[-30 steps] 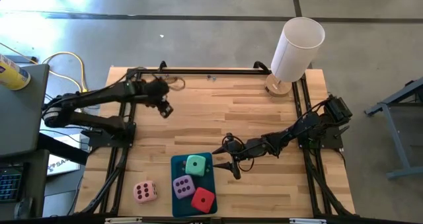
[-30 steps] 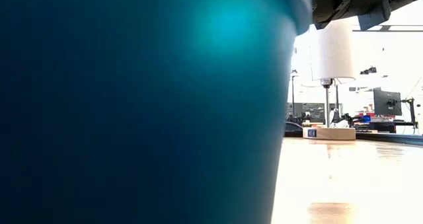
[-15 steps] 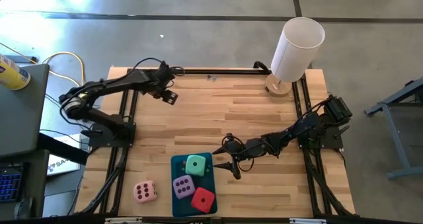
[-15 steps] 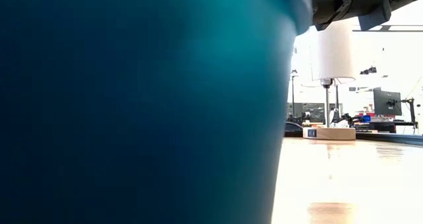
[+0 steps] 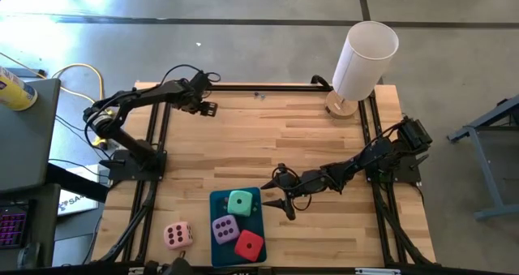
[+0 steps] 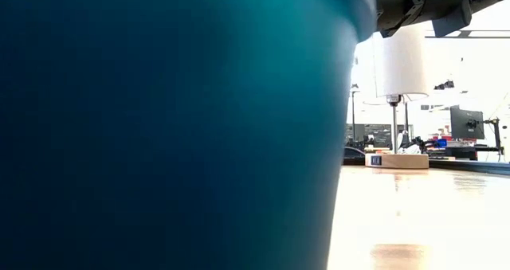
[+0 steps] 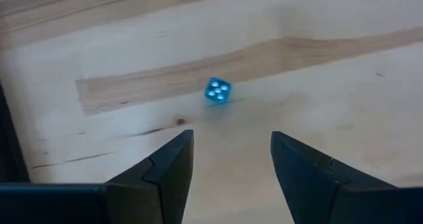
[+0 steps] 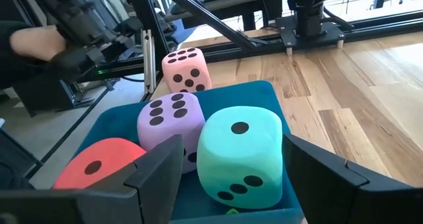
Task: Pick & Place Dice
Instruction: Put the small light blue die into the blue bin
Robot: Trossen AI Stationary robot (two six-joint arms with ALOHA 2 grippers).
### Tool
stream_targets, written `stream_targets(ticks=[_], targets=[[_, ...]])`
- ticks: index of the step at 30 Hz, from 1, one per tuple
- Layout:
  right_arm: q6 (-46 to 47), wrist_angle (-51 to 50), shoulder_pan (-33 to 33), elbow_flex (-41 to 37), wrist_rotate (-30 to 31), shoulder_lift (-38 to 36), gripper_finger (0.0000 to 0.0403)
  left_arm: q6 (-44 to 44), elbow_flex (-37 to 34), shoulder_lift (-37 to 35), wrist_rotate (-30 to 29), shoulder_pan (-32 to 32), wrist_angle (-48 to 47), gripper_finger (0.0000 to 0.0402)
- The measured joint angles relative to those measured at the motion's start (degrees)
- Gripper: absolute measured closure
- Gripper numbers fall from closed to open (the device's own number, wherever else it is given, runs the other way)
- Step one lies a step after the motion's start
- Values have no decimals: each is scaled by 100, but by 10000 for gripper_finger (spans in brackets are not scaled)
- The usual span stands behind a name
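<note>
While the left hand [image 5: 208, 107] is held over the far left part of the desk [image 5: 276, 137], its fingers [image 7: 162, 174] are seen spread, with nothing between them; a small blue die [image 7: 217, 90] lies on the wood just ahead of them. The right hand [image 5: 280, 204] is poised just beside the teal tray [image 5: 216, 202], fingers likewise parted and empty. Three dice are seated in the tray: the mint green die [image 8: 239, 152], the lilac die [image 8: 171, 123] and the red die [image 8: 99, 162]. The pale pink die [image 5: 178, 235] is left on the desk beside the tray. A white lamp [image 5: 364, 58] stands at the far right corner.
</note>
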Motion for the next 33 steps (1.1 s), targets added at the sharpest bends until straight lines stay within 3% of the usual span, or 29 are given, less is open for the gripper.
stream_targets(ticks=[33], targets=[[-26,-110,-15,2,34,0,153,48,0,516,95,268,739,209]])
